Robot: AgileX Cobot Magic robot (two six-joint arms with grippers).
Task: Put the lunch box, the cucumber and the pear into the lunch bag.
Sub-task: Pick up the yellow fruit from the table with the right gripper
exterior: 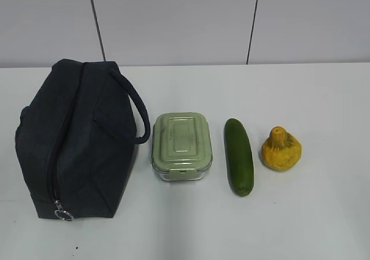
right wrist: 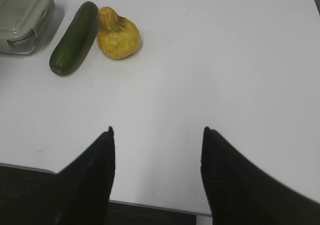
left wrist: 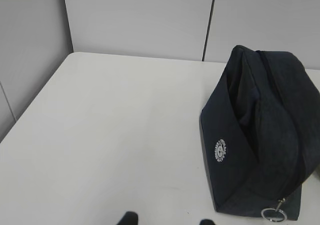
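Lunch bag (exterior: 75, 141), dark navy fabric, zipped, beside pale green lidded lunch box (exterior: 181, 147), dark green cucumber (exterior: 239, 156), yellow-orange lumpy pear (exterior: 281, 149) on white worktop (exterior: 324, 98). Right pincer (right wrist: 157, 135) gapes empty; left pincer (left wrist: 167, 220) parted, empty, only tips visible.

Right gripper (right wrist: 157, 132) fingers (right wrist: 95, 170) spread apart, empty, left gripper (left wrist: 167, 220) fingertips barely visible, parted
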